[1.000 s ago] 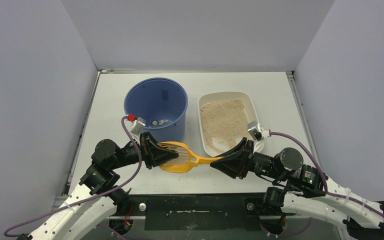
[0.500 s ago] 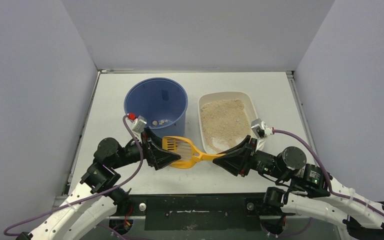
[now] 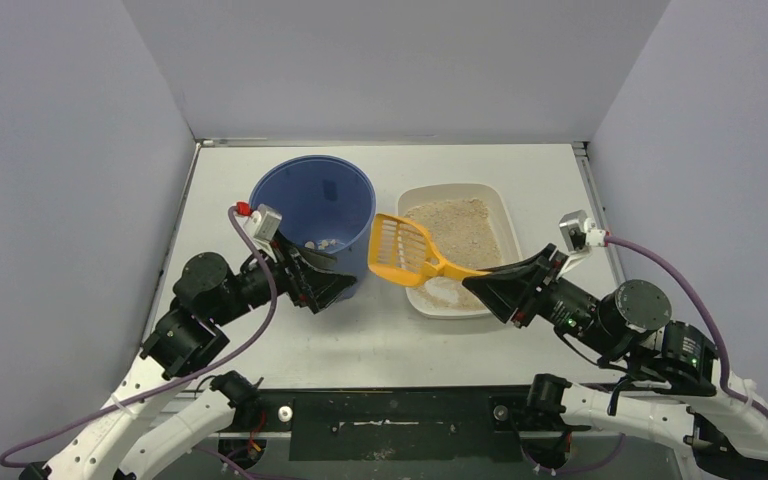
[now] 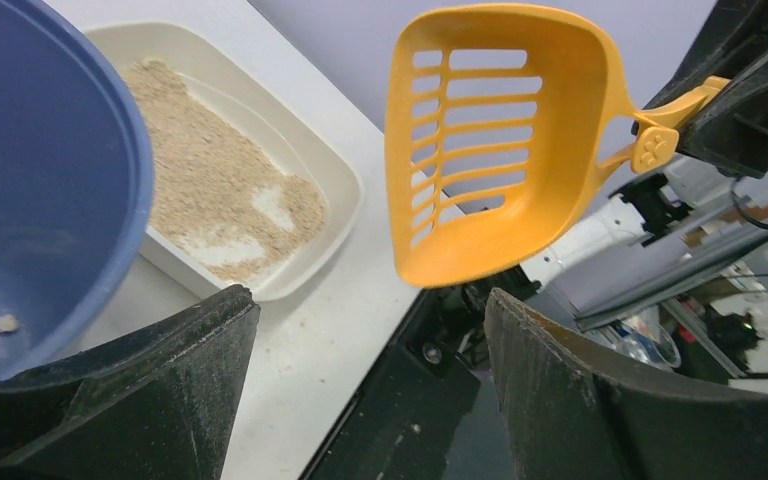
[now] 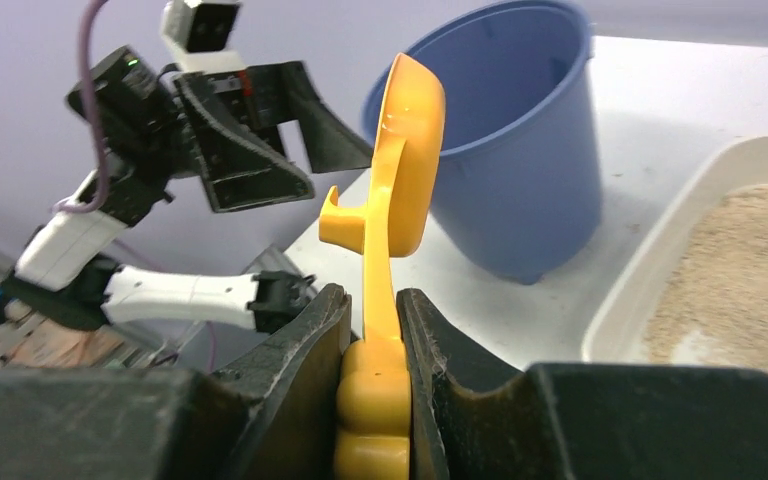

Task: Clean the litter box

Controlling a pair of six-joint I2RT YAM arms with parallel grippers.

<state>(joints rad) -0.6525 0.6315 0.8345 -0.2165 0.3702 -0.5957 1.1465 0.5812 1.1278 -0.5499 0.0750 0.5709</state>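
Observation:
The litter box [image 3: 505, 205] is a cream tray of tan granules at the right of the table, also seen in the left wrist view [image 4: 345, 190] and the right wrist view [image 5: 660, 260]. My right gripper [image 3: 475, 283] [image 5: 372, 300] is shut on the handle of the orange slotted scoop [image 3: 400, 250] [image 5: 405, 160]. It holds the scoop in the air, its head turned on edge over the tray's near left corner, next to the blue bucket [image 3: 305, 205]. My left gripper [image 3: 345, 287] [image 4: 368, 300] stands open and empty in front of the bucket, apart from the scoop [image 4: 550, 130].
The blue bucket [image 4: 50, 170] [image 5: 520, 170] stands left of the tray, with a few small clumps on its bottom. Grey walls close the table on three sides. The black base rail [image 3: 400, 410] runs along the near edge.
The left gripper has opened and let go of the scoop's head, then moved toward the bucket. The right gripper has lifted the scoop up and to the right, over the tray's near corner.

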